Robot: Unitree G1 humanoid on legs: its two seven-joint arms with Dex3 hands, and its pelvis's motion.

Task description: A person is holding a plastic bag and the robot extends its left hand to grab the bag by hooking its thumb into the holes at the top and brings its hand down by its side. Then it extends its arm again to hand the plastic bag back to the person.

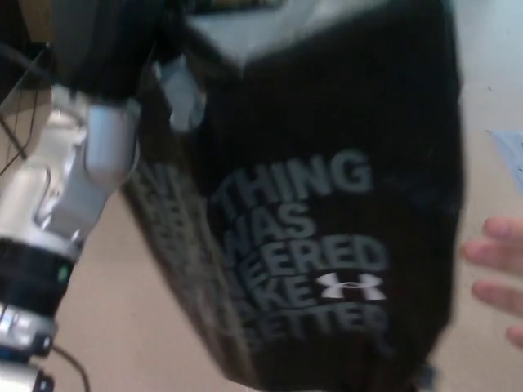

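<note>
A black plastic bag (327,220) with grey lettering and a white logo fills most of the head view, hanging from the top of the picture. My left arm, silver and white, rises along the left edge, and my black left hand (110,45) at the top left is shut on the bag's top. A person's fingers (498,278) reach in from the right edge, just beside the bag's lower right side. My right hand does not show.
A beige floor (122,327) shows at the lower left, with a thin black cable on it. A pale blue patch (511,159) lies at the right edge. The bag hides everything behind it.
</note>
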